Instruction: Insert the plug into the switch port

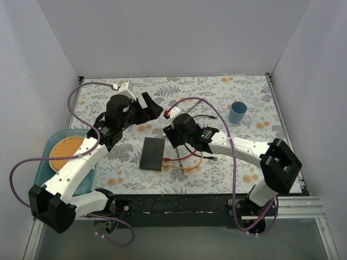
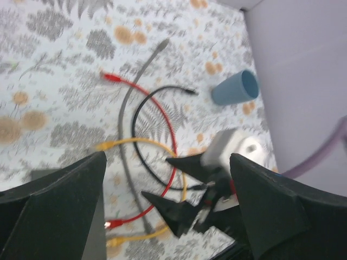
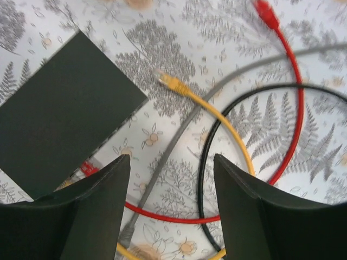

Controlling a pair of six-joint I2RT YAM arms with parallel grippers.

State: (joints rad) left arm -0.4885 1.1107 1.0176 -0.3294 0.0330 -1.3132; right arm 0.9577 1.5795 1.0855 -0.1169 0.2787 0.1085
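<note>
Top external: floral tablecloth point(image 1: 195, 86), white walls point(image 1: 173, 32), black switch box point(image 1: 153, 153) mid-table.

Left gripper point(image 2: 167, 162) was seen with jaws spread wide and nothing held between its fingers point(image 2: 54, 211). Framed between them on the floral cloth point(image 2: 49, 65) were a red cable point(image 2: 142, 89), grey cable point(image 2: 121, 124), black cable point(image 2: 134, 122) and yellow cable point(image 2: 138, 140), looped and crossed over each other. A blue cup point(image 2: 236, 88) was seen apart from the cables, near the wall. Right gripper point(image 2: 154, 176) was seen low over the loops, jaws parted, with a white block point(image 2: 230, 149) behind it. Only a sliver of the flat black box point(image 2: 97, 230) was visible beside the left finger.
</note>
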